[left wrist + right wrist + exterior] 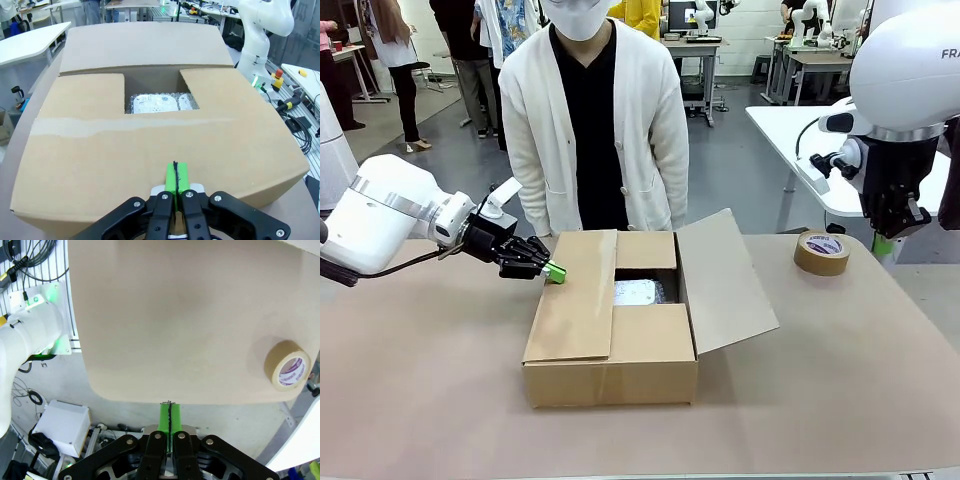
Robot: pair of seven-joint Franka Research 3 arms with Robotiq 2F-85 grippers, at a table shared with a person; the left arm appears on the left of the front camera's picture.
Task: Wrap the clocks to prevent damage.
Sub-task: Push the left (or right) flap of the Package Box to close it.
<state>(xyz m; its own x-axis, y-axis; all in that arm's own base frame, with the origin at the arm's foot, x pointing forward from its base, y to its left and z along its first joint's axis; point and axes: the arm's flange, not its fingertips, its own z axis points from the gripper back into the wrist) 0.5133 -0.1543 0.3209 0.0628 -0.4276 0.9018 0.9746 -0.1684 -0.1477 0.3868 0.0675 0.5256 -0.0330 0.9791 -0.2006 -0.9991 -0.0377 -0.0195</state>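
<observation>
Pushing too hard on the left flap (pixel 575 300), the closed, empty left hand (pixel 552 270) at its edge can slide the box (pixel 610 385) or crush the wrapped clock (pixel 638 292) lying inside. The right flap (pixel 730 290) stands open; the right hand (pixel 883 243), closed too, hangs near the tape (pixel 822 253).

A lab: white workbenches (pixel 785 130), loose cables (pixel 300 127), an emergency-stop button (pixel 278 79).

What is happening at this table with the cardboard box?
The left gripper, shut, has its tips at the left flap of the box, which lies folded down. The right flap stands open, and a wrapped item shows through the gap. The right gripper, shut, hangs at the table edge near a roll of tape. A person stands at the far side.
</observation>
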